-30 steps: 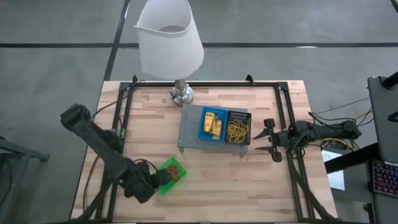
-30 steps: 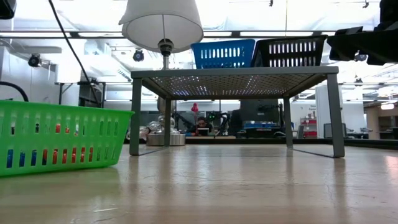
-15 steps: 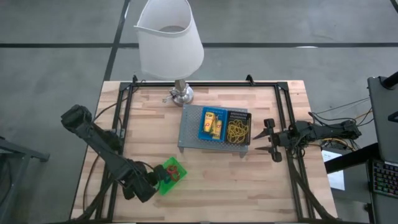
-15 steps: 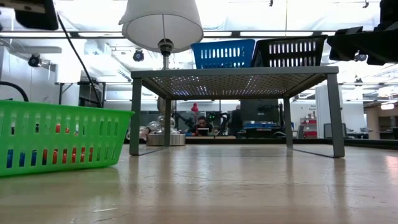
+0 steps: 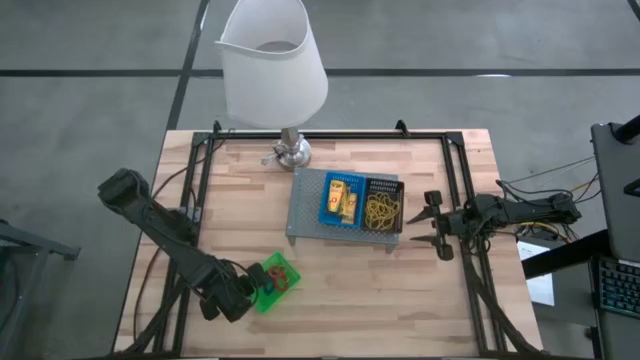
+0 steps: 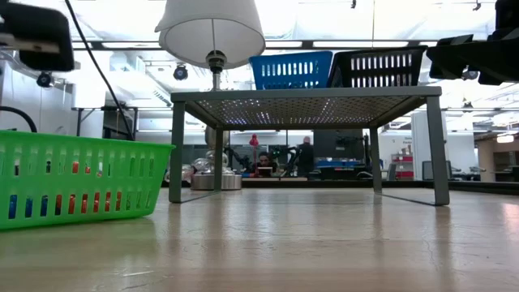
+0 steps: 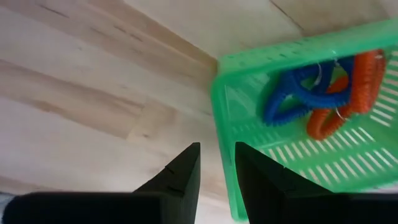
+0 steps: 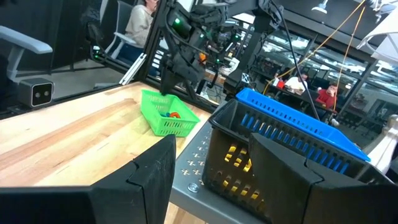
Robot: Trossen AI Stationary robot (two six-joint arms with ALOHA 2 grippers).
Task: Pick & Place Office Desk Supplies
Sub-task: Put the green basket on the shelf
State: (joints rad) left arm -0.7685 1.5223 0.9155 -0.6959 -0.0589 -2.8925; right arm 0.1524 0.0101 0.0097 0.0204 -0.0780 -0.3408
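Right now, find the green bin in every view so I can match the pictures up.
High view: green bin near the table's front left, at the left gripper.
Low view: far left, loops showing through its slats.
Left wrist view: one corner, with the blue and red loops inside.
Right wrist view: farther off on the table.
Shared landmark: the loops inside it.

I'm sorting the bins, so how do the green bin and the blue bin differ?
The green bin sits on the bare table; the blue bin rides on the grey tray. Green holds red and blue loops; blue holds yellow sticks. Both are slotted plastic.
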